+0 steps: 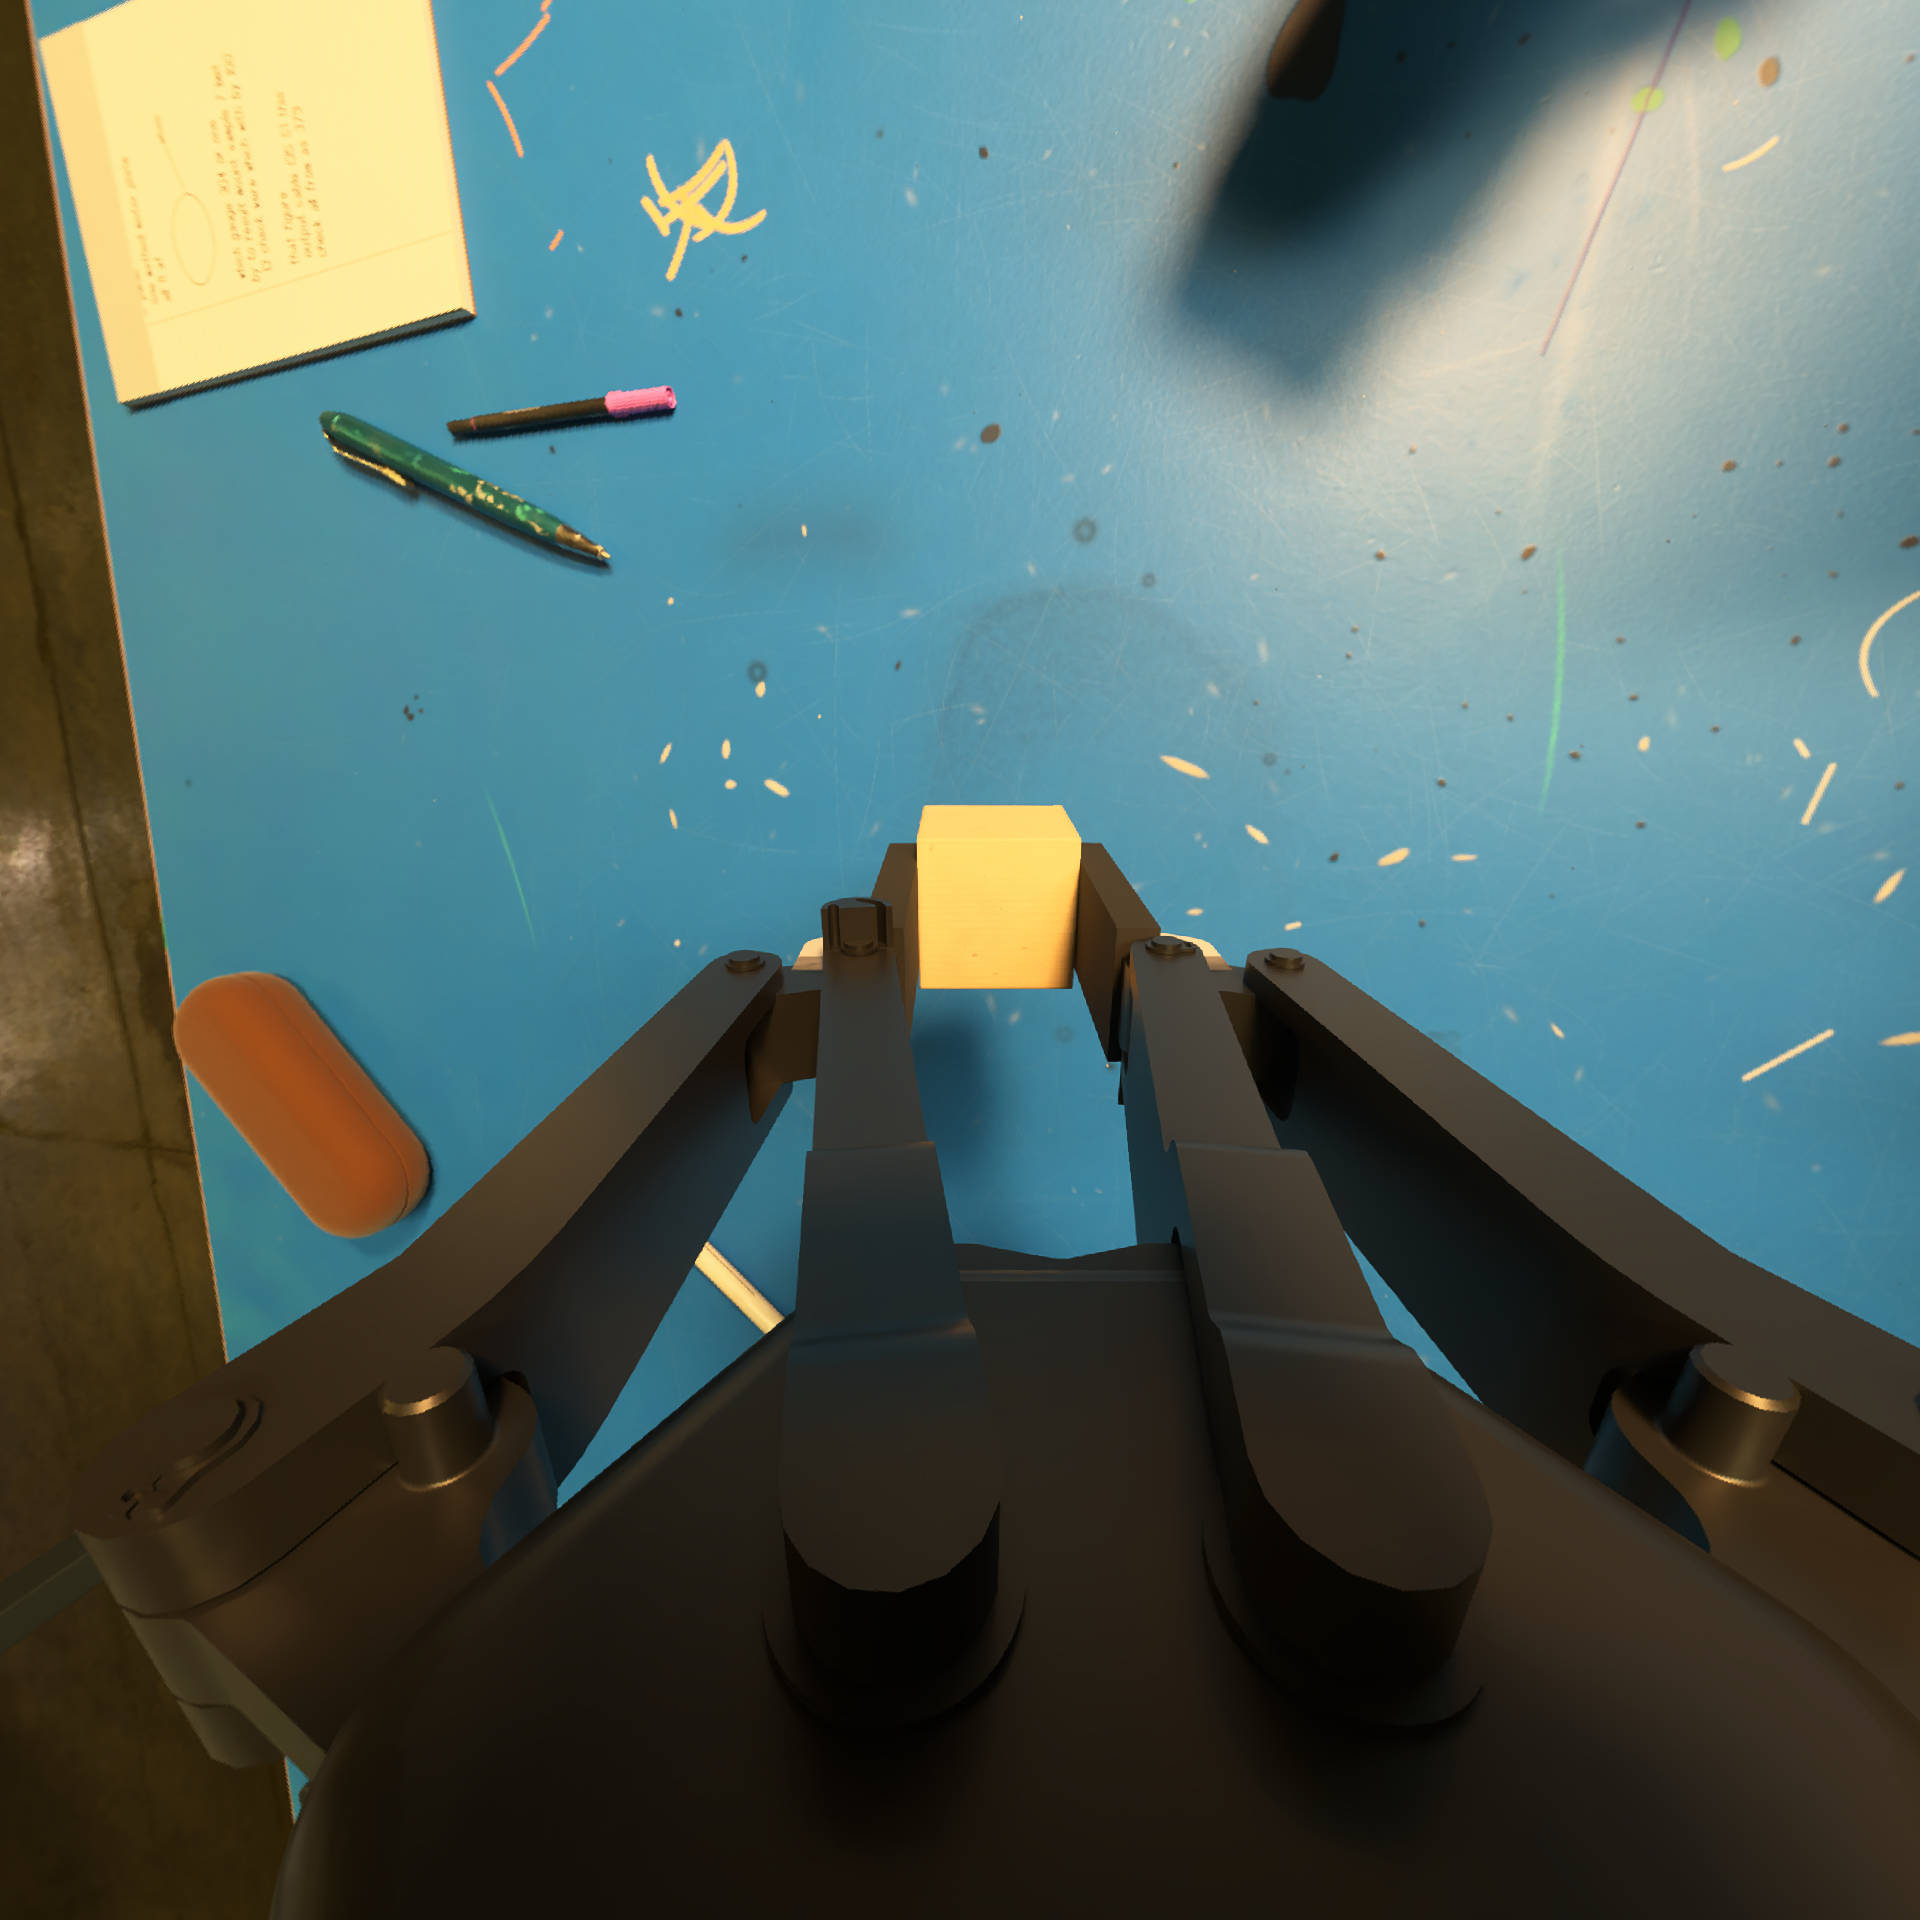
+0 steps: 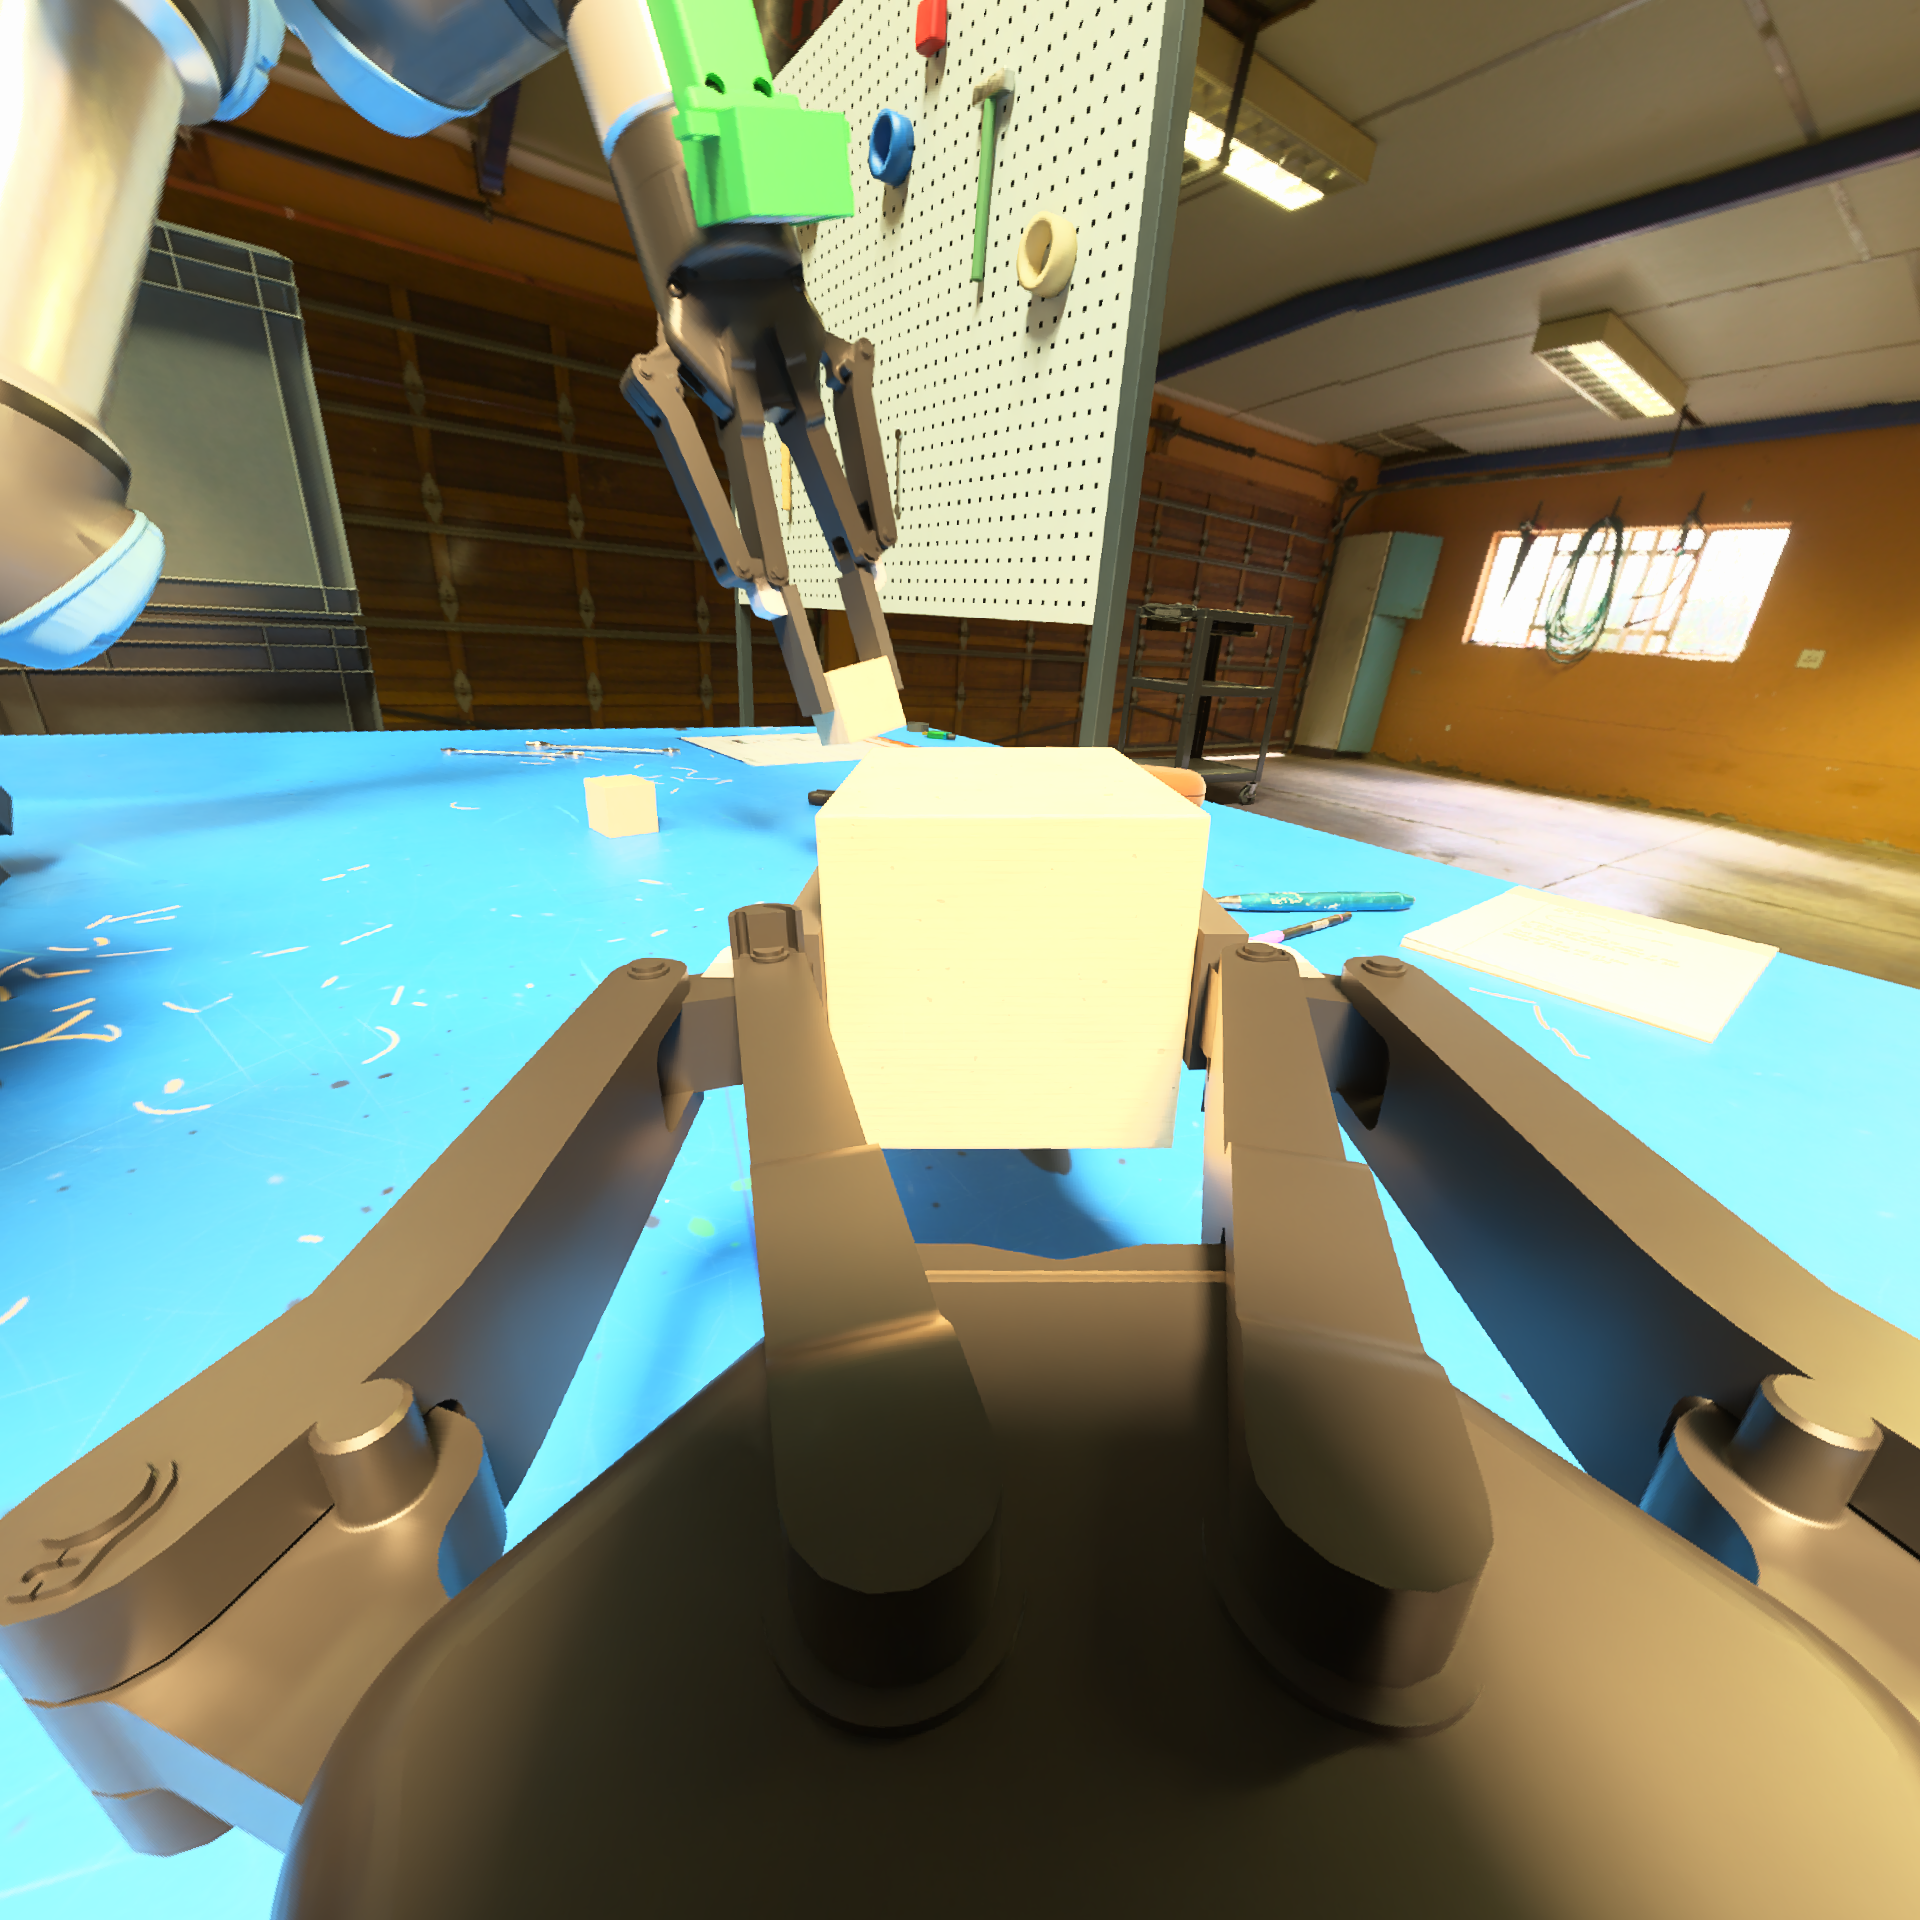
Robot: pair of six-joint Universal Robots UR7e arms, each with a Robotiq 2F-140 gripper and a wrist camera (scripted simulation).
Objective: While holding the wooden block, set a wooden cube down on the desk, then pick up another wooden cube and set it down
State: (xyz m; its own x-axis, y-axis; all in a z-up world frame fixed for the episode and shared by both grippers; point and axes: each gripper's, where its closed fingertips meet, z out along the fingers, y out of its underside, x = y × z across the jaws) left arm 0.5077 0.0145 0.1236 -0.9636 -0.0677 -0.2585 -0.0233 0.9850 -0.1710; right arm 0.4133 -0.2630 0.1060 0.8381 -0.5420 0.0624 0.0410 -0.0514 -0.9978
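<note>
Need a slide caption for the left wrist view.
Left gripper holds a wooden cube above the blue desk.

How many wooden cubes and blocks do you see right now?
3: a small cube in the left gripper, a big block in the right gripper, and a loose cube on the desk. Others may be hidden.
</note>
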